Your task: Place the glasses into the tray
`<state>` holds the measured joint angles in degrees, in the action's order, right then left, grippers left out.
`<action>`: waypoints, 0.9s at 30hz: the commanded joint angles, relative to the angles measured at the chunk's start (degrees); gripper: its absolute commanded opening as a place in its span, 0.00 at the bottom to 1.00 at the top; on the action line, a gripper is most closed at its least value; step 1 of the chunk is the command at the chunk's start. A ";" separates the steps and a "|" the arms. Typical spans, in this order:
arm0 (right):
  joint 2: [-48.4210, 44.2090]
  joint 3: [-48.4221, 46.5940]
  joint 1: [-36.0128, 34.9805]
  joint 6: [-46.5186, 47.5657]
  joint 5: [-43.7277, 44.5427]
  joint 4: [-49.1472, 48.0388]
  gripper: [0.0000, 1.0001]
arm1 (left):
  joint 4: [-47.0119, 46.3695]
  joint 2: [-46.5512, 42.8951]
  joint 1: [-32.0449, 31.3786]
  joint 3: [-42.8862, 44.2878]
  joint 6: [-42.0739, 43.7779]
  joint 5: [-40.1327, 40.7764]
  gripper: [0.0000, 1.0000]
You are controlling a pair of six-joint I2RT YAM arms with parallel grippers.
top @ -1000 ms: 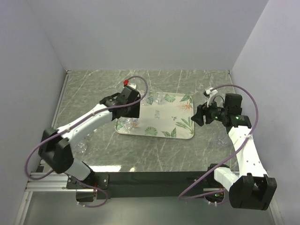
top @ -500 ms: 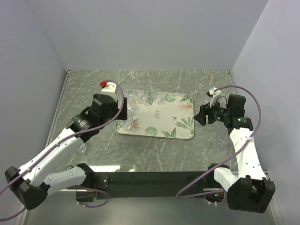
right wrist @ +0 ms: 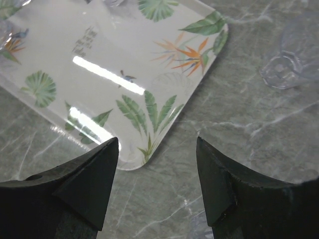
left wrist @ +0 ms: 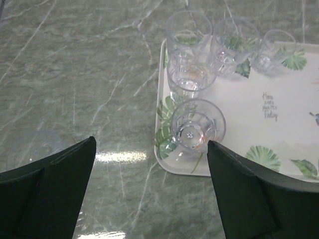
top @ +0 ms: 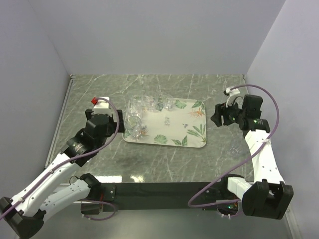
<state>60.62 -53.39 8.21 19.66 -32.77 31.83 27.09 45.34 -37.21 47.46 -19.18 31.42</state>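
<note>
Left gripper (left wrist: pixel 149 149): released, empty, beside the rectangular cream leaf-printed tray (top: pixel 172 127). 5 small clear glasses (left wrist: pixel 198 124) crowd its left end. Right gripper (right wrist: pixel 157 149): spread, empty; 2 glasses sit on the table (top: pixel 164 87) nearby. Judged light, slippery, fragile: pinch at rim.

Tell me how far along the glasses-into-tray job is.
Done: five glasses stand at the tray's left end. In hand: nothing; the left gripper and right gripper are both open and empty. Left: at least one glass on the table right of the tray, and seemingly another left of it.
</note>
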 commanded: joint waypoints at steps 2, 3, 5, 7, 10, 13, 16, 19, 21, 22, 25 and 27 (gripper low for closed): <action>3.44 -3.56 0.49 -8.92 11.02 -8.01 0.70 | -3.27 -2.62 0.82 -0.70 -0.16 0.75 0.99; 3.89 -3.83 0.41 -10.16 12.72 -8.89 0.70 | -3.19 -2.80 1.00 -0.62 -0.07 0.66 0.99; 5.38 -4.62 0.49 -12.62 17.01 -11.35 0.70 | -3.01 -3.24 1.26 -0.53 -0.24 0.66 0.99; 6.52 -5.76 0.58 -14.46 18.79 -12.67 0.70 | -3.18 -3.68 1.70 -0.70 -0.07 0.40 0.99; 9.51 -8.39 0.84 -16.31 19.85 -12.33 0.70 | -3.27 -4.38 2.14 -0.79 0.02 0.05 0.99; 12.58 -10.85 0.93 -17.64 19.68 -11.71 0.69 | -3.54 -4.91 2.49 -0.88 0.11 -0.31 0.99; 15.57 -13.05 1.02 -18.08 19.16 -11.01 0.69 | -3.54 -5.18 2.67 -0.88 0.11 -0.57 0.99; 18.47 -15.95 1.02 -15.98 17.23 -9.69 0.68 | -3.71 -5.53 3.02 -0.97 0.20 -0.66 0.99; 21.02 -17.53 1.02 -14.83 15.29 -7.67 0.68 | -3.89 -5.97 3.11 -1.14 0.37 -0.74 0.99; 21.99 -19.02 1.02 -13.87 14.68 -6.97 0.68 | -3.98 -5.97 3.28 -1.23 0.37 -0.83 0.99; 25.50 -21.58 0.93 -11.76 11.86 -4.59 0.68 | -4.15 -6.06 3.55 -1.23 0.37 -1.10 1.00; 28.31 -22.81 0.93 -11.14 10.54 -3.80 0.68 | -4.24 -5.88 3.72 -1.32 0.55 -1.36 1.00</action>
<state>86.85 -72.86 8.88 6.13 -19.18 25.85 25.65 39.86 -34.02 46.41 -19.16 31.00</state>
